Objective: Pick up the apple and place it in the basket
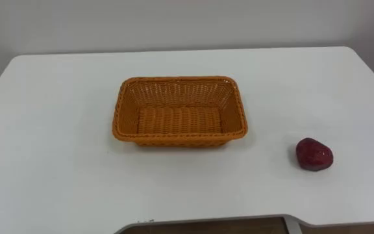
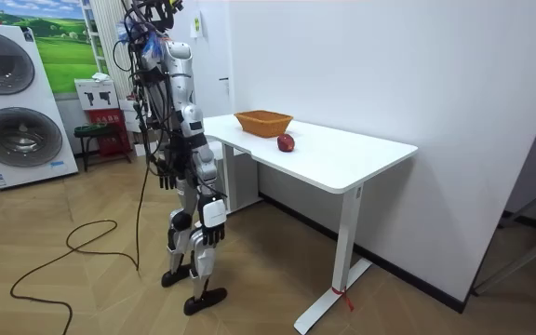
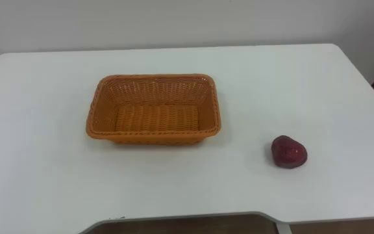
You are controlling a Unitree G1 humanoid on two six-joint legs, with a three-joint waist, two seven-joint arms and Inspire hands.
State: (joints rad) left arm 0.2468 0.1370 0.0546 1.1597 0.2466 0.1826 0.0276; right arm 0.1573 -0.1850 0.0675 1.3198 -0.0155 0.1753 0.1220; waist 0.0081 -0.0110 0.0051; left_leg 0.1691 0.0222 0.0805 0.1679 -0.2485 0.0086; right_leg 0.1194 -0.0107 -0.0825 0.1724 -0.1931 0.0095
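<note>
Nothing done yet: apple (image 1: pixel 314 155) lies right of the empty wicker basket (image 1: pixel 180 136); left hand (image 2: pixel 167 175) and right hand (image 2: pixel 210 234) hang down (grip unreadable).

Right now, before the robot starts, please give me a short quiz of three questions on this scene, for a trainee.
1. True or false: the apple lies inside the basket.
2. On which side of the basket, by the robot's own sides, is the apple? A left, B right, C behind.
3. Fill in: both things rest on a white ____.
Key: 1 false; 2 B; 3 table.
</note>
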